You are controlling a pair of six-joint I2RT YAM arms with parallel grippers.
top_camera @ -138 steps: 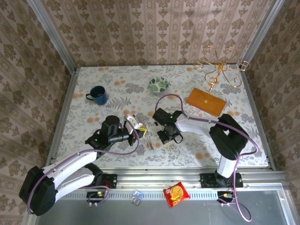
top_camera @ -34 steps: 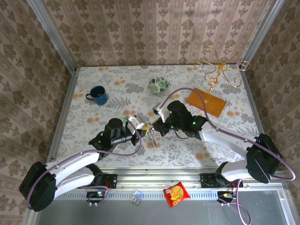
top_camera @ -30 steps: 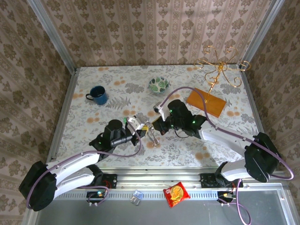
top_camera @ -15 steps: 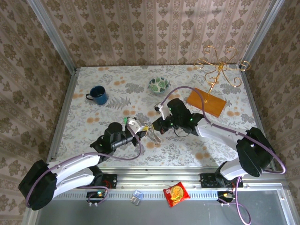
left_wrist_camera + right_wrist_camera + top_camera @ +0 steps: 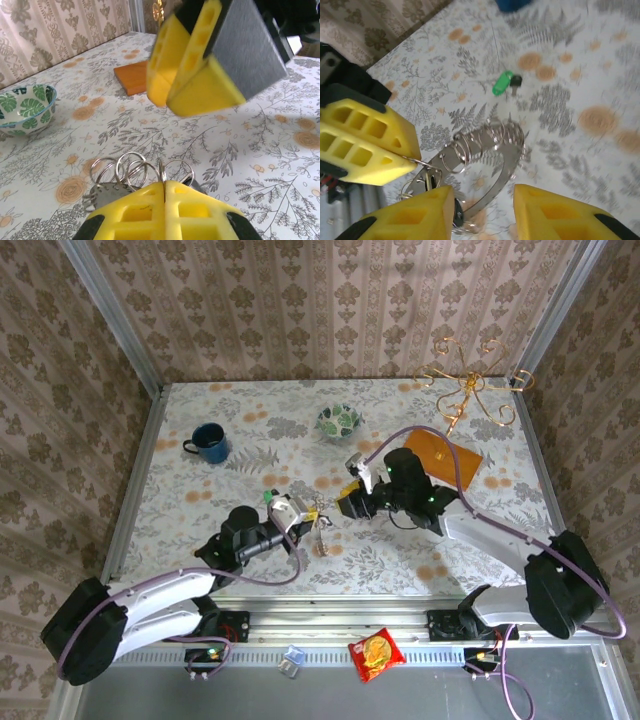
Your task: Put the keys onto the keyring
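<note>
My left gripper is shut, its yellow fingertips pinching a thin silver ring of the keyring. The keyring is an oval metal loop with several small split rings threaded on it. Grey and dark keys dangle from it just above the table. A key with a green head lies apart on the table, towards the mug. My right gripper is open just right of the bunch, its fingers clear of the loop.
A blue mug stands at the back left and a leaf-patterned bowl at the back centre. An orange board with a gold wire stand sits at the back right. A snack packet lies on the front rail.
My right gripper has opened and drawn back to the right, away from the bunch. My left gripper still pinches the ring, and the keys hang from it.
</note>
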